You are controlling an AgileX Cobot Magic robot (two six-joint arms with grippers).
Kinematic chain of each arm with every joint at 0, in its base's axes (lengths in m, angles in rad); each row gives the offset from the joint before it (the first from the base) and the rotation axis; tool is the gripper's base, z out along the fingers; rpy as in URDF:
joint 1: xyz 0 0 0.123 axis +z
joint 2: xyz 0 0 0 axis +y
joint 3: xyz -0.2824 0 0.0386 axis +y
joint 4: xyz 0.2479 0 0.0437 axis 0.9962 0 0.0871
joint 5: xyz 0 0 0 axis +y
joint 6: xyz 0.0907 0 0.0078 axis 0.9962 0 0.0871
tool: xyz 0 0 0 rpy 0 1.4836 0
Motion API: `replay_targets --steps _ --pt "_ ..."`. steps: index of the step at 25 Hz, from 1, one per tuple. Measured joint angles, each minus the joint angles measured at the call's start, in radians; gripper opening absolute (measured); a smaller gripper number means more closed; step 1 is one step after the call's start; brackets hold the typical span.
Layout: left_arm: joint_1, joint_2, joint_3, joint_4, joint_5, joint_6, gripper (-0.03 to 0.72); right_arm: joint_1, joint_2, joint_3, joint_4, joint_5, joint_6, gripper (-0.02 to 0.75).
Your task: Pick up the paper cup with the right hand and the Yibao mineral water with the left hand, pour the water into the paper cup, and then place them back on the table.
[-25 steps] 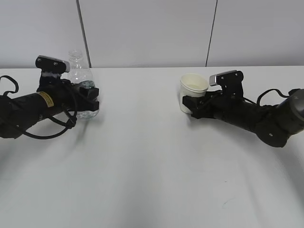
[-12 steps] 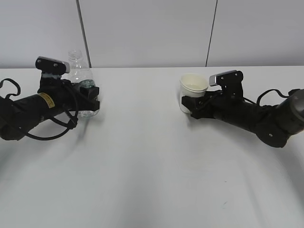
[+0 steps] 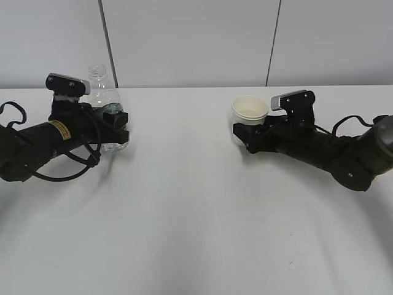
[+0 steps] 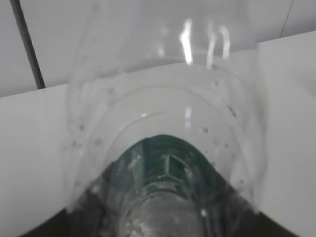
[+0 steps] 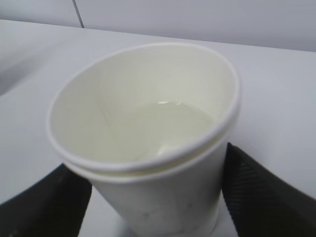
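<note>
The paper cup (image 3: 250, 111) stands upright on the table (image 3: 196, 215) right of centre, with water (image 5: 170, 123) in its bottom. My right gripper (image 3: 244, 136) lies low around the cup's lower half and is open. In the right wrist view its black fingers (image 5: 261, 192) flank the cup (image 5: 148, 197), and bare table shows beside the left one. At the left, the uncapped Yibao mineral water (image 3: 102, 92) stands on the table. My left gripper (image 3: 116, 132) is shut on its green label band. The clear bottle (image 4: 168, 113) fills the left wrist view.
A pale panelled wall (image 3: 184, 37) with dark seams runs along the table's far edge. Black cables loop from both arms near the left (image 3: 67, 163) and right (image 3: 350, 120) sides. White tabletop lies between and in front of the arms.
The right gripper's jaws have spread wider, away from the cup's sides. The cup stays standing in place. The left arm and the bottle have barely moved.
</note>
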Motion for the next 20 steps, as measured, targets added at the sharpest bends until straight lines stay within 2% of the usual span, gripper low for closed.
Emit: replay_targets --steps 8,20 --pt "0.000 0.000 0.000 0.000 0.000 0.000 0.302 0.000 0.000 0.044 0.001 -0.030 -0.002 0.627" --pt "0.000 0.000 0.000 0.000 0.000 0.001 0.302 0.000 -0.092 0.170 0.082 -0.036 -0.052 0.626"
